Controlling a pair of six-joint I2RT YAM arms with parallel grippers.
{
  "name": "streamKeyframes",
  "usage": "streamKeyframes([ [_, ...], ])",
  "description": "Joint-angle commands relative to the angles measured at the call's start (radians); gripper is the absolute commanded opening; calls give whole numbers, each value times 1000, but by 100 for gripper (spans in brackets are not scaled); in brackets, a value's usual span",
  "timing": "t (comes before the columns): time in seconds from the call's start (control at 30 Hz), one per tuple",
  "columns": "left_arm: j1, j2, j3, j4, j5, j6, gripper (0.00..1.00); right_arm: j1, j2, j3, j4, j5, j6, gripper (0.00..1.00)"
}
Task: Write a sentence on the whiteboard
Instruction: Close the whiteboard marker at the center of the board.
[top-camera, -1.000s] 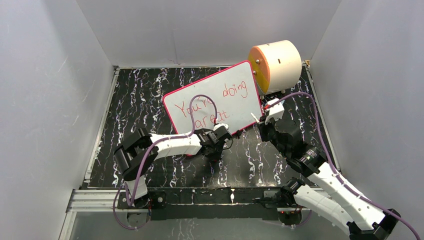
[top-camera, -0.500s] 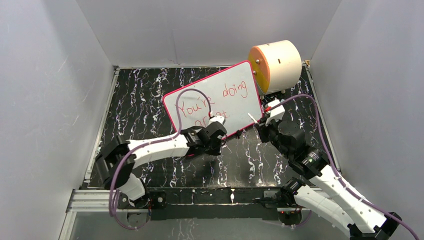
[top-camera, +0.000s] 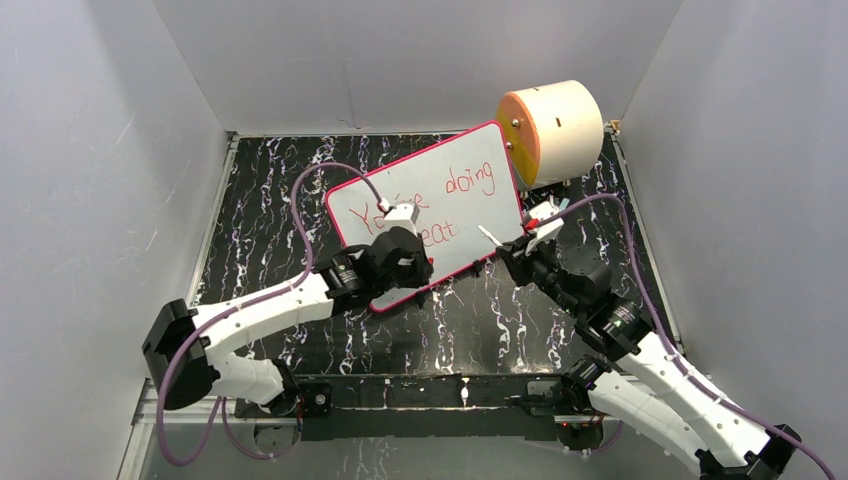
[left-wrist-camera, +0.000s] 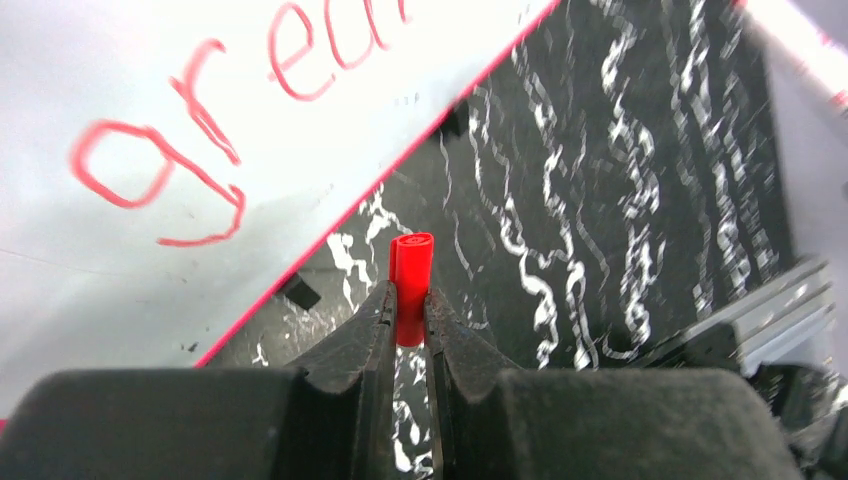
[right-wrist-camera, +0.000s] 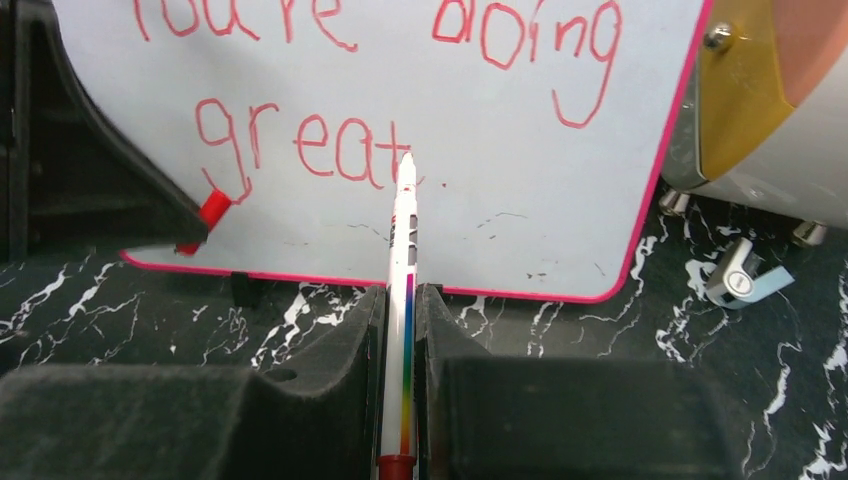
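The whiteboard (top-camera: 482, 212) leans tilted at the middle back, white with a pink-red frame. The sentence (top-camera: 470, 182) in red reads "You're doing great" on two lines; my left arm hides part of it from above. My left gripper (top-camera: 422, 270) hovers at the board's lower left edge, shut on a small red marker cap (left-wrist-camera: 411, 280). The word "great" (left-wrist-camera: 200, 120) lies up and left of it. My right gripper (right-wrist-camera: 402, 295) is shut on a white marker pen (right-wrist-camera: 404, 250) with a rainbow stripe. Its tip sits just off the board after "great" (right-wrist-camera: 300, 140).
A cream cylinder with an orange face (top-camera: 555, 130) stands against the board's right edge. A small metal clip (right-wrist-camera: 738, 280) lies on the black marbled floor (top-camera: 260, 200) below the cylinder. Grey walls close in left, right and back.
My left arm has stretched up and left, carrying the red cap from the floor in front of the board to its lower left edge. The right gripper has shifted slightly left with the pen.
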Motion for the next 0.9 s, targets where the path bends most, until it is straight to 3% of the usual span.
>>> streamKeyframes([
  [0.0,51,-96,-6,69,-80,-70,0,-7,3,-29,181,-91,-21,0],
  [0.23,138,-167,-12,121,-143,-226,0,-6,38,-131,448,-186,-21,0],
  [0.53,141,-148,91,50,-291,-441,0,-6,85,-220,737,-298,-80,0],
  [0.87,141,-151,95,52,-315,-621,0,-5,173,-213,865,-365,-99,0],
])
